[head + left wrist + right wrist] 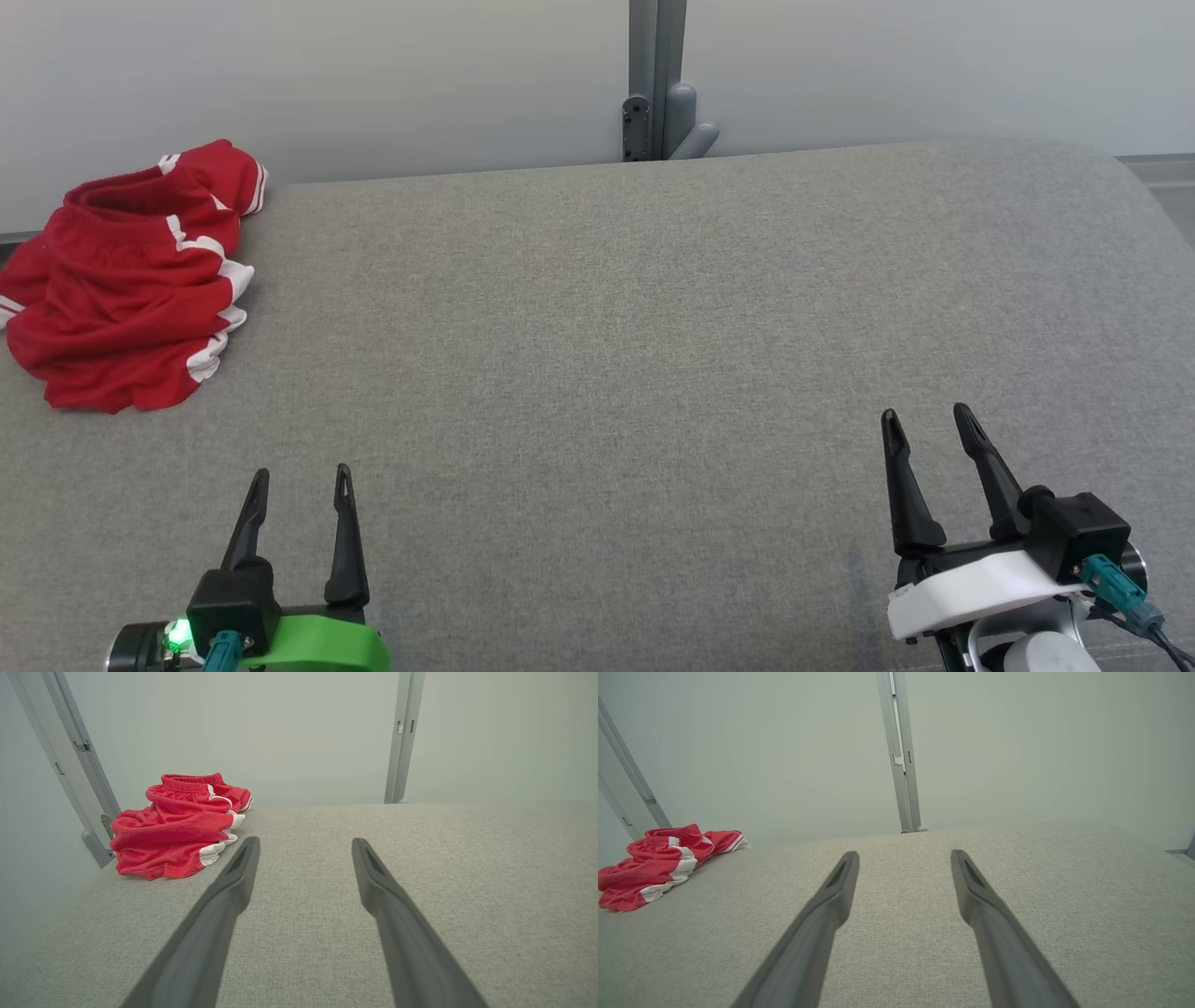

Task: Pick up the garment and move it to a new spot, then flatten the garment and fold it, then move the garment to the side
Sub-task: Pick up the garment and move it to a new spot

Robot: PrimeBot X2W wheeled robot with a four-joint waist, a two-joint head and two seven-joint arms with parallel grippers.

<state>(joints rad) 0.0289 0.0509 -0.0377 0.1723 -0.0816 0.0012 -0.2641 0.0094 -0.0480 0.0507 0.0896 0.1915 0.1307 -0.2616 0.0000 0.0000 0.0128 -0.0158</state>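
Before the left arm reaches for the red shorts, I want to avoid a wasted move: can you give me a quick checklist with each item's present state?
1. left gripper open and empty: ok.
2. right gripper open and empty: ok.
3. red garment in sight, lying crumpled at the far left: ok.
4. Nothing lies between the left gripper and the red garment: ok.
5. Bare grey surface in the middle for a new spot: ok.
6. Red garment lies wholly on the grey surface, not hanging over its left edge: cannot tell, as it runs to the edge of the head view.
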